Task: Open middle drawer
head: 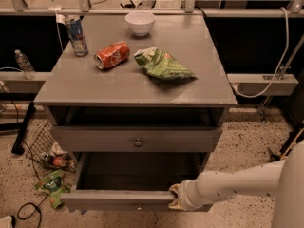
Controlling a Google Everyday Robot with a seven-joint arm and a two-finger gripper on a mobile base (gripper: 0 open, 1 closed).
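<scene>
One pincer [174, 197] sits on the front rim of the middle drawer [109, 201].

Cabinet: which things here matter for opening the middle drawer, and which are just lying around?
For the job: middle drawer, pulled out; gripper at its front edge, right of centre.

Just lying about: white bowl, upright blue can, red can on its side and green bag on the cabinet top; water bottle at left; green wrapper on the floor.
</scene>
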